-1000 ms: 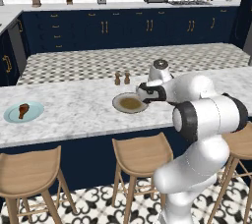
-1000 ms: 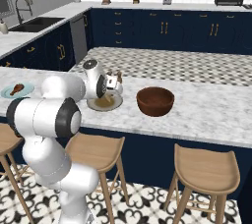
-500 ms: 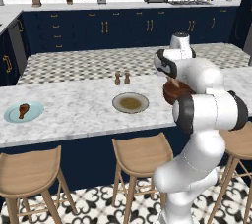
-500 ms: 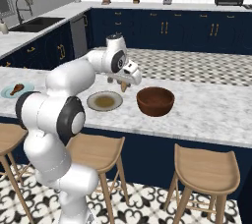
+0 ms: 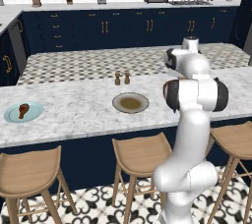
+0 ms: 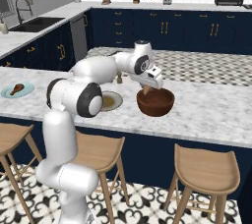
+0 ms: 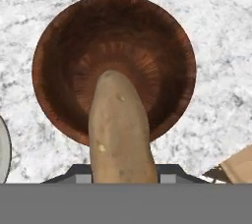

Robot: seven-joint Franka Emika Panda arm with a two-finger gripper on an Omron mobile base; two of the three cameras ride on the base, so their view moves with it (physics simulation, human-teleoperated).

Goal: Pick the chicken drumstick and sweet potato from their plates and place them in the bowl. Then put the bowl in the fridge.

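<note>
Tool (image 6: 147, 89) clamped on the sweet potato (image 7: 120, 132), hanging right over the bowl (image 6: 155, 102) near the table's front edge. Drumstick (image 5: 22, 110) on blue plate (image 5: 34, 115) at the table's left end; beige plate (image 5: 130, 102) mid-table.

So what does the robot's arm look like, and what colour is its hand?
The arm is glossy white, made of fat rounded tube sections, like big sausages joined together. Some joints have a round dark grey cap. The hand is a small white block with dark trim, and the gripper ends in two small dark fingers. I can see no loose cables and no writing.
</note>
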